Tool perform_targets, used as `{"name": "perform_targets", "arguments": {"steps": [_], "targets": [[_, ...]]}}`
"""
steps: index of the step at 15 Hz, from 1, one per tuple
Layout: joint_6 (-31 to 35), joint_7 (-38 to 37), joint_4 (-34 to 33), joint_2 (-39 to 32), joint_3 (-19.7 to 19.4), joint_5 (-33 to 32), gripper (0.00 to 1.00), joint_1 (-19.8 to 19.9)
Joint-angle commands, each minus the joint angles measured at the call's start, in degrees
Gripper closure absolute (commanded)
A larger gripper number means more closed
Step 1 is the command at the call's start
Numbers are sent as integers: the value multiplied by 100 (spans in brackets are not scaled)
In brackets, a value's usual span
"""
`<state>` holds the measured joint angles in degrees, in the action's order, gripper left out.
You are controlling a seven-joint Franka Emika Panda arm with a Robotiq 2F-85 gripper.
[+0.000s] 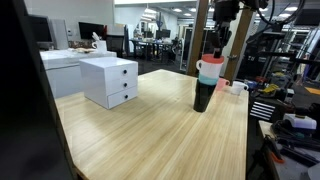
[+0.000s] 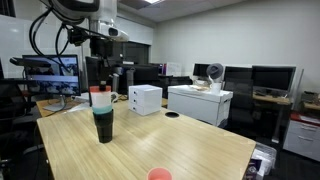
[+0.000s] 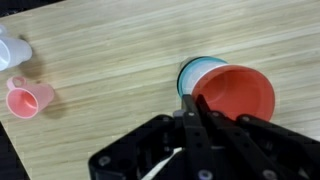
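Right up close in the wrist view, we've got the claw (image 3: 192, 104) with its two fingers drawn narrow, and they look pinched on the near rim of the red cup (image 3: 238, 92). That red cup sits at the very top of the stack (image 3: 196, 68), whose teal rim peeks out just behind it. So cup and claw are touching, with the claw straight above.

We'd call this the grip-made stage: the hold is on, and the red cup is not visibly clear of the stack. In an exterior view the stack (image 1: 204, 92) stands upright on the table (image 1: 150, 130), black at the base, teal and white above, red on top, the claw (image 1: 218, 45) directly over it. A lift from here, in our judgement, calls for a straight upward pull. Any sideways drag could tip the tall, narrow stack or bring the next cup along.

Moving outward, a pink cup (image 3: 28, 98) stands near the stack on the wood. A white cup (image 3: 8, 48) is just beyond the pink one, and both are well apart from the claw. Farther from the stack, a white drawer unit (image 1: 110, 80) sits on the table. Behind the stack, desks and monitors fill the office, too small to detail.
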<state>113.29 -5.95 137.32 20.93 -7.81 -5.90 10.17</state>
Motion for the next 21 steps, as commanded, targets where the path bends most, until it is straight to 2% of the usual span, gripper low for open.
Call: {"name": "perform_targets", "arguments": {"steps": [1,2,10,21], "targets": [[-197,-8,-2,-4,-12,126,95,-14],[81,-173,78,41,56,-105,95,47],[-223,-13,-237,71,-83,330,95,-1],[-612,-91,-618,17,-179,619,95,42]]}}
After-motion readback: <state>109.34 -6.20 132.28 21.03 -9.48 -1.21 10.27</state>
